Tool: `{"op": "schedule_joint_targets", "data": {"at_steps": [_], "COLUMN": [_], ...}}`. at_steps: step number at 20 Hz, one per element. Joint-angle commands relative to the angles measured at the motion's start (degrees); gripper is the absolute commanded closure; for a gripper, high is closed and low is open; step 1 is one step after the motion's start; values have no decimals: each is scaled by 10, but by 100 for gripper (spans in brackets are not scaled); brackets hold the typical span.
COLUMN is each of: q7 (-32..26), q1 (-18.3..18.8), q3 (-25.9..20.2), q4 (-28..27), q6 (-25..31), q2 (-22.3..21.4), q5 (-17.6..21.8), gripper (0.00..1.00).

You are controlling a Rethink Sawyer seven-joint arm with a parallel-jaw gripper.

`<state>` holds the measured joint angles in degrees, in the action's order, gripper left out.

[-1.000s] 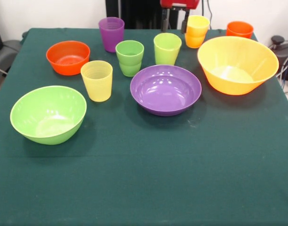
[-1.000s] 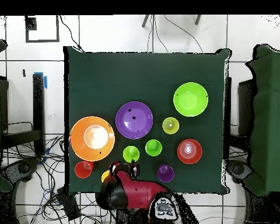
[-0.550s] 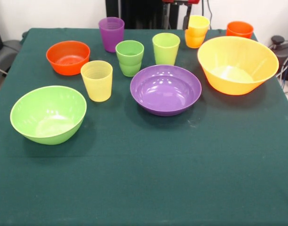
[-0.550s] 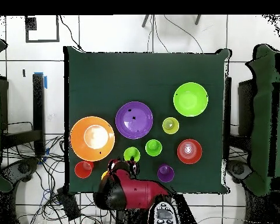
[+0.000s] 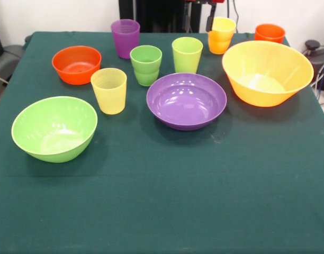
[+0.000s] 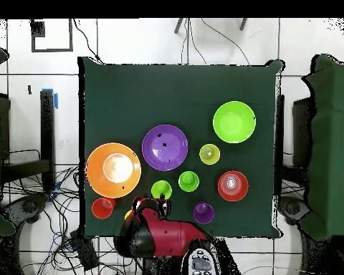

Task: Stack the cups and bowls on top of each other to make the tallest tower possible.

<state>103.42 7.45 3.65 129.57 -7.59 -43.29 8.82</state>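
Nothing is stacked: every cup and bowl stands alone on the green cloth. At the back stand the purple cup (image 5: 125, 37), yellow-orange cup (image 5: 221, 34) and orange cup (image 5: 269, 33). The dark green cup (image 5: 146, 64), lime cup (image 5: 187, 54) and pale yellow cup (image 5: 109, 90) stand nearer. The bowls are orange (image 5: 76, 63), lime (image 5: 54, 128), purple (image 5: 186, 100) and the largest yellow-orange (image 5: 267, 72). My gripper (image 5: 198, 18) hangs open and empty at the top edge, just left of the yellow-orange cup. From overhead the gripper (image 6: 151, 208) covers most of that cup.
The red arm (image 6: 171, 238) reaches in over the table edge (image 6: 182, 235) in the overhead view. Cables lie on the floor around the table. Bare green cloth (image 5: 167, 201) fills the near half of the front view.
My gripper has risen a little beside the yellow-orange cup, so less of it shows at the top edge. The cups and bowls stay where they were.
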Motion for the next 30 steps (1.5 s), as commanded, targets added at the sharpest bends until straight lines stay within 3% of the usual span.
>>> {"op": "schedule_joint_targets", "data": {"at_steps": [1,18,30], "q7": [85,83,81], "q1": [-13,-12,-8], "q3": [-32,-29,-28], "q4": [-44,-53,-82], "q6": [39,27,-2], "q2": [26,32,69], "q5": [-25,-20,-13], "gripper": [0,0,0]}}
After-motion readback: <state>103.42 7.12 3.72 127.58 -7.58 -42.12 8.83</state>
